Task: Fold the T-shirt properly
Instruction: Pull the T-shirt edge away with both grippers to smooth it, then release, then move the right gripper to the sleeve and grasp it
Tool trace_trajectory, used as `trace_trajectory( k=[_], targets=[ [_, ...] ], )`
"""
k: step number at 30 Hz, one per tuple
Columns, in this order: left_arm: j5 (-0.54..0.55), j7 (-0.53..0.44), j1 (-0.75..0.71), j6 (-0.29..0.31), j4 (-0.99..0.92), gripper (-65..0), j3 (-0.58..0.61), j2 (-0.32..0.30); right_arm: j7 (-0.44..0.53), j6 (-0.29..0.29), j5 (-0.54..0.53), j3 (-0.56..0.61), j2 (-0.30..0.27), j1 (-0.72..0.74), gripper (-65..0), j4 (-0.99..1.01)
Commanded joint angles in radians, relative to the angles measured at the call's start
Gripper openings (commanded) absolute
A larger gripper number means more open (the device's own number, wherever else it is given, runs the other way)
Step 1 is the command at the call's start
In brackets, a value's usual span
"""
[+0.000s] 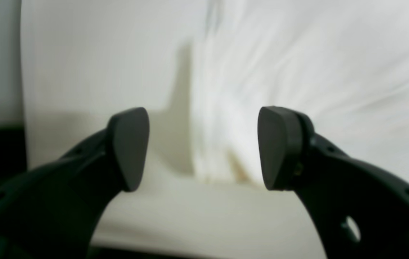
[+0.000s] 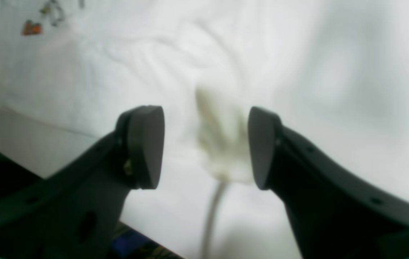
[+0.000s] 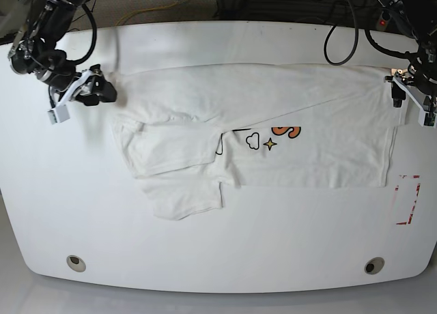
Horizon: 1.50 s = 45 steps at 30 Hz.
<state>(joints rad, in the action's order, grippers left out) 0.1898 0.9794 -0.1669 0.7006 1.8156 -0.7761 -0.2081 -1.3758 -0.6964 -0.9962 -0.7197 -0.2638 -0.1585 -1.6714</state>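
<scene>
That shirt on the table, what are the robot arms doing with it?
Two robot arms are folding a white T-shirt on a white table. One long fold is already made, with the far edge pulled over so it partly hides the orange print. The left hand is at one end of the shirt and the right hand at the other. Both hands are open and hold nothing.

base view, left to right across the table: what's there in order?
Right gripper, open → T-shirt spread across the middle, orange print right of its centre → left gripper, open at the shirt's right edge → red-marked rectangle on the table.
</scene>
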Motion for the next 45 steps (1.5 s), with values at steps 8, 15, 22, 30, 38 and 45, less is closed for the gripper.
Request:
trace_trajectory(
  k=[8,15,22,30,38,45],
  targets=[
    [-0.034,-0.015,0.013,-0.002,-0.096,-21.7,0.126,0.0,0.072,-0.002,0.253,0.13,0.099,0.089,-29.2,0.003],
    [-0.089,-0.066,-0.012,-0.002,-0.207,-21.8,0.134,-0.004,0.128,-0.002,0.408,0.128,0.085,0.058,-29.2,0.004],
    [-0.094,-0.066,-0.079,-0.002,-0.224,-21.8,0.134,-0.006,0.161,-0.002,0.506,0.127,0.057,0.006,-29.2,0.004],
    [-0.089,-0.066,-0.148,-0.002,-0.219,-21.7,0.134,-0.004,0.161,-0.002,0.554,0.125,0.05,-0.033,-29.2,-0.003],
    [-0.091,-0.058,-0.161,-0.002,-0.129,-21.4,0.109,0.002,0.148,-0.002,0.552,0.124,0.048,-0.069,-29.3,-0.167],
    [-0.088,0.028,-0.176,-0.002,0.023,-21.5,0.131,0.002,0.112,-0.002,0.554,0.13,0.053,0.027,-29.3,-0.201]
  ],
)
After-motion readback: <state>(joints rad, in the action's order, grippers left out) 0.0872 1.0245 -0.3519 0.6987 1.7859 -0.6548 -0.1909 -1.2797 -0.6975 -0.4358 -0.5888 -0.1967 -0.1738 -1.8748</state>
